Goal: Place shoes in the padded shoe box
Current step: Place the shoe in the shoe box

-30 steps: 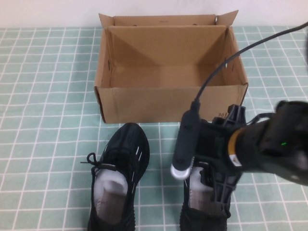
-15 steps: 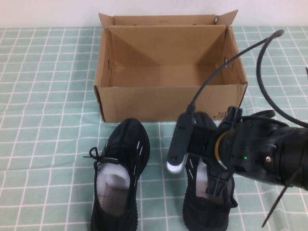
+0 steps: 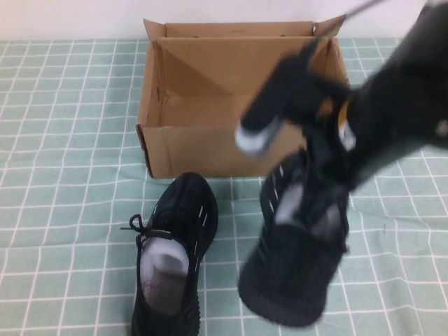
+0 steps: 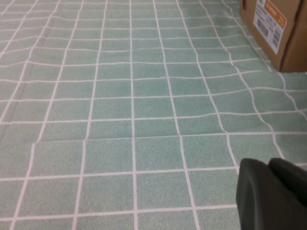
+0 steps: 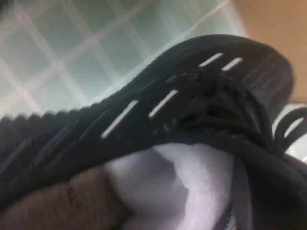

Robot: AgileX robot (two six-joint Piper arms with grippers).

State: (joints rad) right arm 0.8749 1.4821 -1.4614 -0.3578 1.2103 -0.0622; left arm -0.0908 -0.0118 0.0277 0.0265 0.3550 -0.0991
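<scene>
Right hand point(image 3: 318, 185): clamped on the collar of the lifted black knit sneaker with white dash marks point(image 3: 297, 259), which hangs toe-down in front of the box, clear of the surface.
Left hand point(image 4: 276, 194): low over bare cloth, away from the shoes; only a dark edge of it shows, but it is shut, holding nothing.
Second black knit sneaker point(image 3: 171, 255): lies flat on the green checked cloth surface point(image 3: 63, 210), toe toward the box, white paper stuffing showing in its opening.
Plain brown cardboard shoe box point(image 3: 245, 150): open at the top with short flaps up, nothing visible inside, just beyond both shoes.
Handling, judged: the knit upper looks soft and light, likely to fold under a pinch; the sole looks stiffer. The paper stuffing should keep the collar from collapsing.
Where to hold, judged: the collar rim or heel counter, pinching through to the stuffing; not the laces, which would slip and swing.
Risk, judged: held at one end, the shoe dangles and its toe could catch the near box wall.
</scene>
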